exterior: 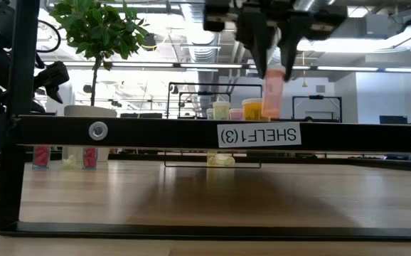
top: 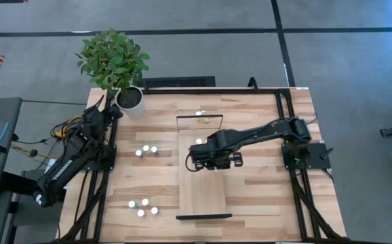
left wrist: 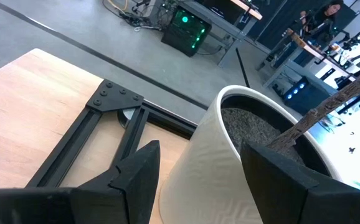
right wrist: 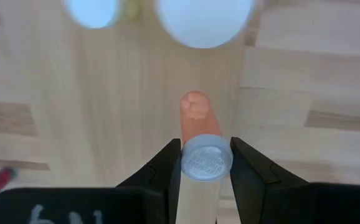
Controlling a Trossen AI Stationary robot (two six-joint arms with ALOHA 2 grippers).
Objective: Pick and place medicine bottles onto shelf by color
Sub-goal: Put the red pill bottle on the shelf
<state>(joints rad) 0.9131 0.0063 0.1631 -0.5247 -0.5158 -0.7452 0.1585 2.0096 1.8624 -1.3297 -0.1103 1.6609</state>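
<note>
- A pink medicine bottle point(right wrist: 200, 134) with a white cap hangs upright above the shelf point(top: 199, 193), clear of the light-wood panel.
- The right claw point(right wrist: 206, 163) is narrowed onto its cap.
- More bottles point(top: 201, 116) stand at the shelf's far end; small groups point(top: 146, 150) sit on the bench point(top: 270, 196).
- The left claw point(left wrist: 195, 171), fingers apart and empty, is parked just short of a white plant pot point(left wrist: 230, 162) holding soil.

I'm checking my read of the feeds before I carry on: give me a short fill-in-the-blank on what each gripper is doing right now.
1. The right gripper is shut on a small bottle with a ____ body.
2. That bottle hangs above the ____, clear of its surface.
3. The left gripper is parked with its fingers just short of the white ____.
4. The held bottle's cap is ____.

Missing words: pink; shelf; plant pot; white
</note>
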